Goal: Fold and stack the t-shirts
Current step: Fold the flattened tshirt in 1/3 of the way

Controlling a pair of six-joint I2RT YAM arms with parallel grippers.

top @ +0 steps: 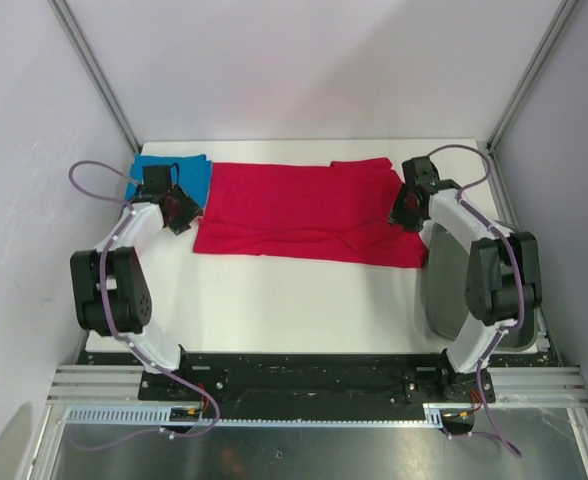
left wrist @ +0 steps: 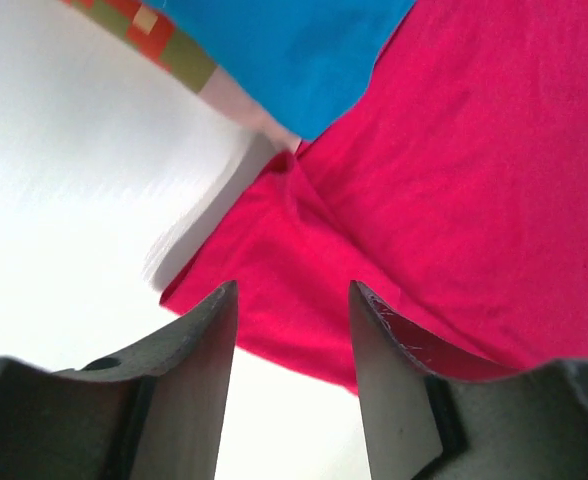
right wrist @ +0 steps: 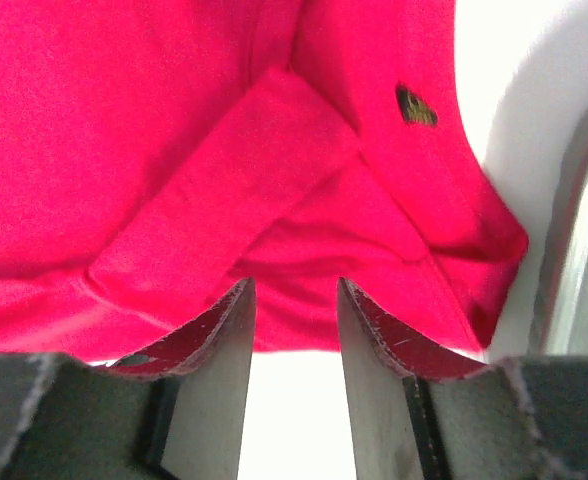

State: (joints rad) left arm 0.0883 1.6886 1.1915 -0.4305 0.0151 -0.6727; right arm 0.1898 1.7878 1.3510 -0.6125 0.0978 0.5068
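Left pincer (top: 179, 212) and right pincer (top: 406, 212) hang at opposite ends of the red t-shirt (top: 304, 210) in the top view. Below them is a white tabletop (top: 294, 305) closed in by pale walls and slanting metal posts (top: 99, 75). From that height I cannot tell how far either pincer is parted. The red t-shirt lies folded into a long band running left to right across the far middle of the tabletop, with its left end just beside the left pincer and its right end under the right one. A blue t-shirt (top: 189, 172) lies in the far left corner, meeting the red one and partly hidden by the left pincer. A dark grey bin (top: 439, 290) sits at the right edge under the right arm. In the left wrist view the fingers (left wrist: 199, 380) stand moderately apart with nothing between them. A corner of the red t-shirt lies just past their tips, with bare tabletop beside it. The blue t-shirt lies farther on, next to a strip of orange and green squares (left wrist: 164, 45). In the right wrist view the fingers (right wrist: 219, 380) are likewise parted and grip nothing. Folded layers of red cloth fill the view past the tips, with a small dark neck tag (right wrist: 415, 104) on them, and the bin's grey rim shows at the right edge.
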